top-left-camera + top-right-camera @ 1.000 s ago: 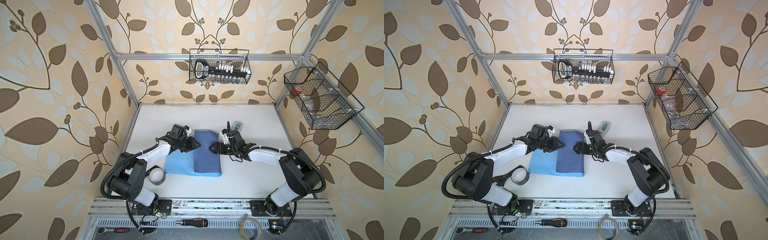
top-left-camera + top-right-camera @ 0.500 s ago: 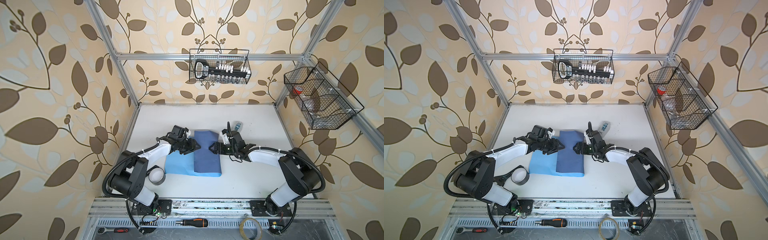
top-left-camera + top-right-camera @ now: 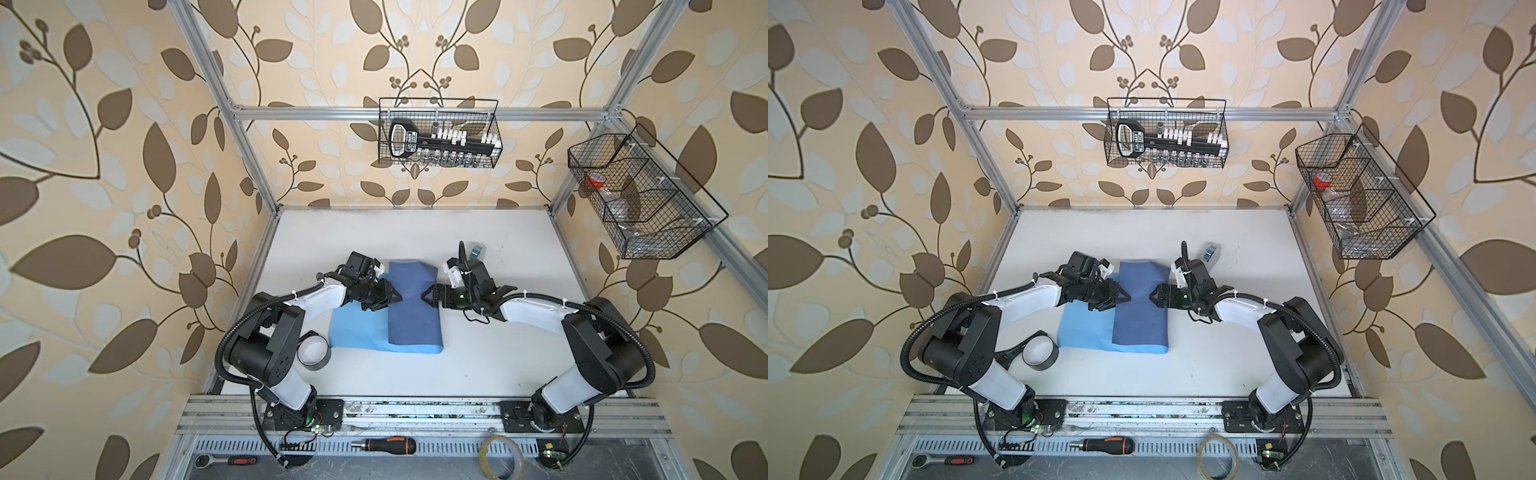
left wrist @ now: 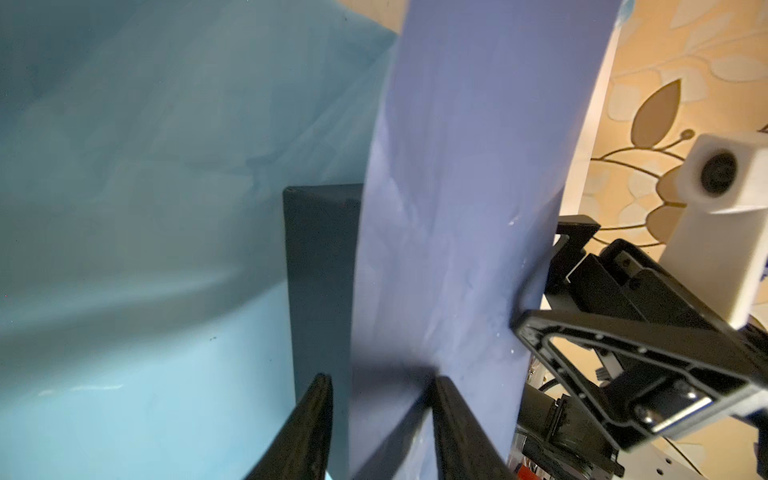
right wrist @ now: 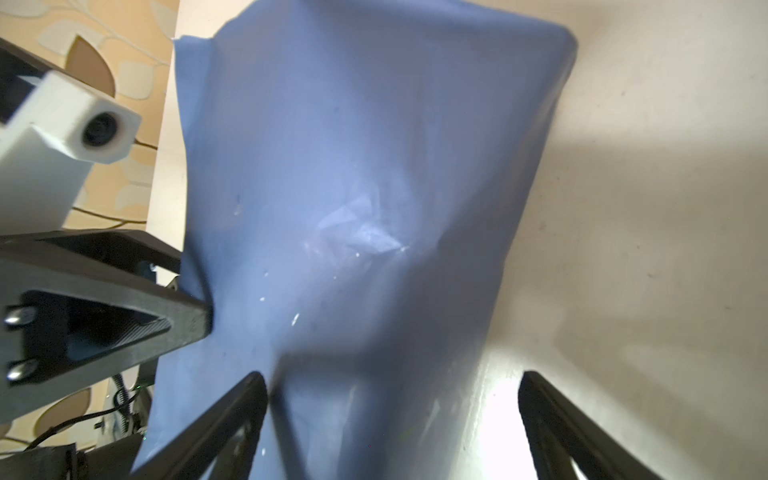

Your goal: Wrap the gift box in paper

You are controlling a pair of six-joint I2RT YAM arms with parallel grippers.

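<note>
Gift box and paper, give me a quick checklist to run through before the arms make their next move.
1. Paper folded over the gift box: ok; only one box side shows, in the left wrist view.
2. Left gripper holding the fold's edge: cannot tell; its fingers straddle it.
3. Right gripper open: ok; jaws wide at the fold's other side.
4. Light-blue part spread on the table beside the box: ok.
5. Tape roll apart from the paper: cannot tell; it sits right at a corner.
</note>
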